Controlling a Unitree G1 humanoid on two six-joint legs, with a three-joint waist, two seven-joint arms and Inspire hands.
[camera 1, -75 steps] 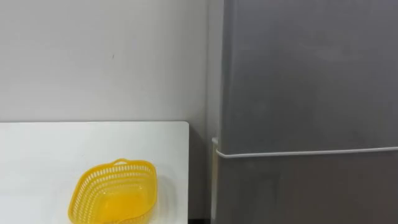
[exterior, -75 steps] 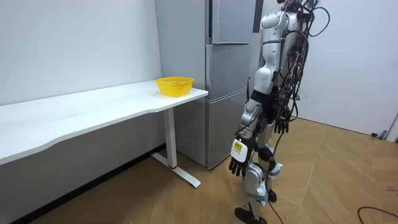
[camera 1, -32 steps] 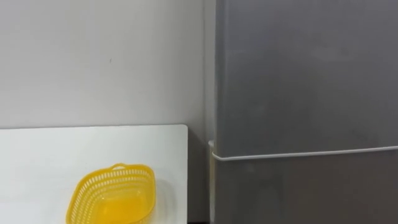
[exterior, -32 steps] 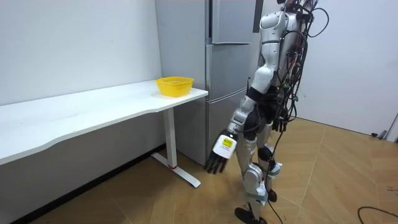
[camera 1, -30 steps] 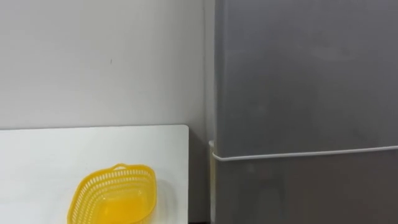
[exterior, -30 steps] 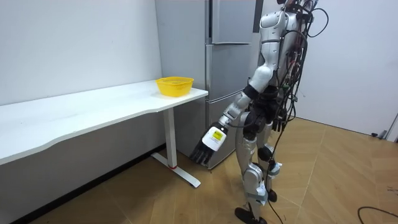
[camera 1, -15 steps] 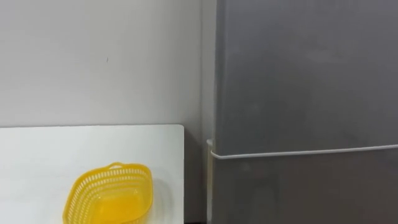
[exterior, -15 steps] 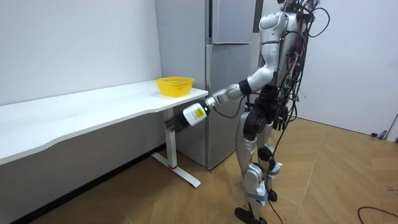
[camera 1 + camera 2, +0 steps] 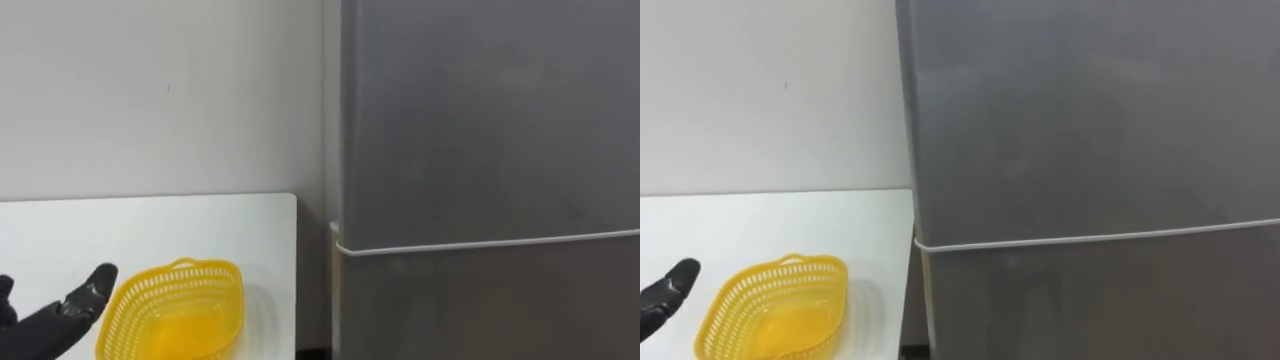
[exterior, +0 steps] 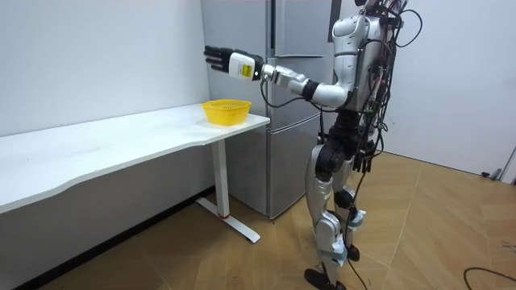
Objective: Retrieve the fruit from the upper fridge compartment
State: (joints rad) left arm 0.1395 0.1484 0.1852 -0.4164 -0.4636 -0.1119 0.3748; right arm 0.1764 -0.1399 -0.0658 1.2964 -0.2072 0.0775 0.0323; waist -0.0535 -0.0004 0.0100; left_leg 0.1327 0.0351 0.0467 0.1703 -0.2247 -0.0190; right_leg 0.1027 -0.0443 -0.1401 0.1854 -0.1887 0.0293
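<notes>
Grey fridge (image 9: 480,130): stands upright, long axis vertical, doors closed (front faces the robot), just right of table (image 9: 150,225).
Left hand (image 9: 48,324): fingers straight, empty, beside yellow basket (image 9: 172,305).
Right hand (image 10: 365,163): hangs by hip.

- A long white table (image 10: 121,138) stands along the wall, and its short end is just beside the fridge (image 10: 284,97), not touching it.
- 1 yellow mesh basket (image 9: 172,308) sits upright on the tabletop, near the end by the fridge and well apart from the wall.
- The basket has a small loop handle at its far rim.
- The wooden floor (image 10: 435,234) carries the table's 1 visible white leg and flat foot, and the grey fridge.
</notes>
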